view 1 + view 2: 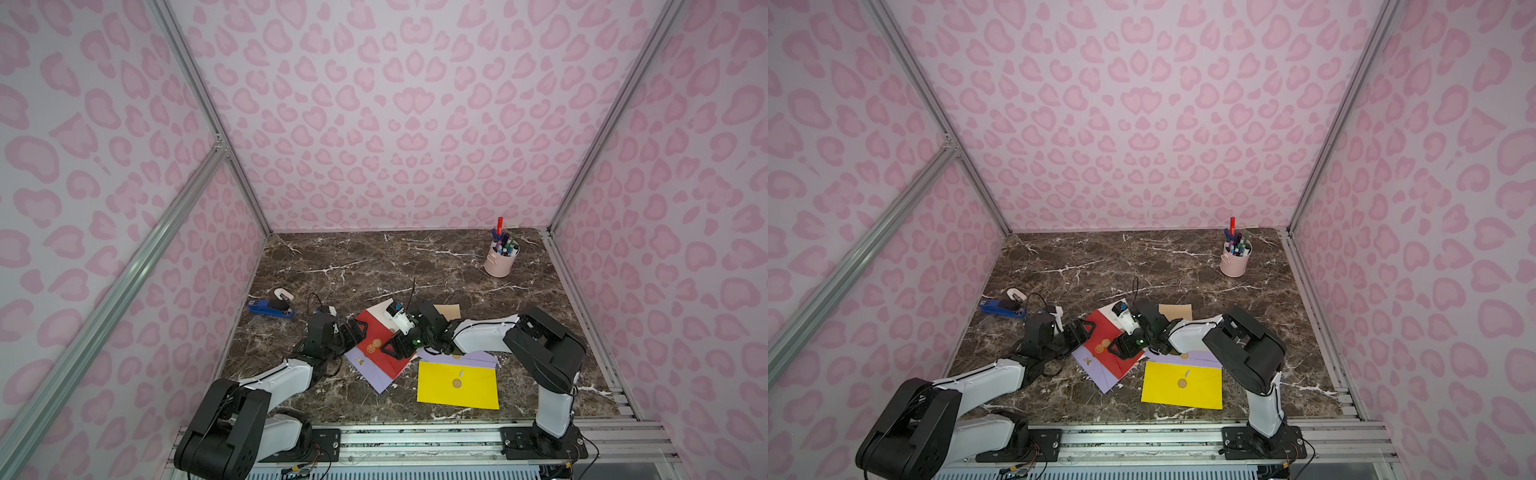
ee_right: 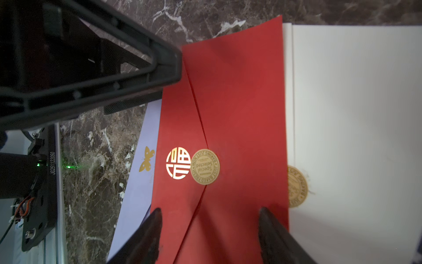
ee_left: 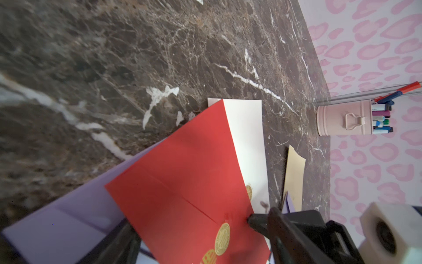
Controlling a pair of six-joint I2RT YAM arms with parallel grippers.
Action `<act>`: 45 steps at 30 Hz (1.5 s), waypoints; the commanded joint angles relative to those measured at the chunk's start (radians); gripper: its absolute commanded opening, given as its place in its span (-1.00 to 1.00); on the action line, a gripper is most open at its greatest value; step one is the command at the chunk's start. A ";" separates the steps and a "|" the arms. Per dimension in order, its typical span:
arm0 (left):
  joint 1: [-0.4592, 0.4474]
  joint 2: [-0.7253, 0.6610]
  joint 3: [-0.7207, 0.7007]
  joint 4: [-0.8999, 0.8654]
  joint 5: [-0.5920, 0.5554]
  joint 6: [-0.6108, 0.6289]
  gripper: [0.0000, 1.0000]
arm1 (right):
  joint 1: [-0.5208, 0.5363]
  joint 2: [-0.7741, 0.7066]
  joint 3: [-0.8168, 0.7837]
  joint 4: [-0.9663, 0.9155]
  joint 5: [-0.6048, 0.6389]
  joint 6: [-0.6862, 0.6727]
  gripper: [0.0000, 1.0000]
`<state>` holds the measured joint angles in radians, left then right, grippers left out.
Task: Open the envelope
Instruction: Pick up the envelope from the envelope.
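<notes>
A red envelope (image 1: pixel 374 328) (image 1: pixel 1100 328) lies flat mid-table on a lilac and a white one, its flap held down by a round gold seal (image 2: pixel 205 166) (image 3: pixel 222 238). My left gripper (image 1: pixel 356 330) (image 1: pixel 1081 330) (image 3: pixel 203 228) is open at the envelope's left edge, with the red paper lying between its spread fingers. My right gripper (image 1: pixel 395 347) (image 1: pixel 1125 345) (image 2: pixel 209 219) is open too. Its fingertips (image 2: pixel 156 219) straddle the flap seam just short of the seal. In the right wrist view a left finger (image 2: pixel 164 66) hangs over the envelope's edge.
A yellow envelope (image 1: pixel 457 384) lies front right, with lilac envelopes (image 1: pixel 372 376) under the red one and behind the yellow. There is a tan envelope (image 1: pixel 449 311) behind the right wrist. A pink pen cup (image 1: pixel 500 259) stands back right; a blue stapler (image 1: pixel 270 309) sits left.
</notes>
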<state>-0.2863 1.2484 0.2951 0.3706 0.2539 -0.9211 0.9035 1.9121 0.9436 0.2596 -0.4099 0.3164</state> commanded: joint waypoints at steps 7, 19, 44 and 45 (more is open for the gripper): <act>-0.006 -0.010 0.001 0.051 0.054 0.018 -0.43 | 0.014 0.027 0.013 -0.145 -0.003 0.010 0.35; -0.007 0.038 0.029 0.058 0.057 0.088 -0.92 | 0.016 -0.065 0.022 -0.176 0.012 -0.015 0.40; 0.000 -0.205 0.282 0.181 0.623 0.427 -0.91 | -0.323 -0.575 0.013 -0.148 -0.438 -0.119 0.46; -0.004 -0.210 0.282 0.189 0.632 0.427 -0.91 | -0.322 -0.572 0.019 -0.151 -0.436 -0.120 0.46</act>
<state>-0.2829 1.0485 0.5716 0.4808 0.7727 -0.5018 0.5823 1.3357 0.9470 0.0818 -0.7712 0.2226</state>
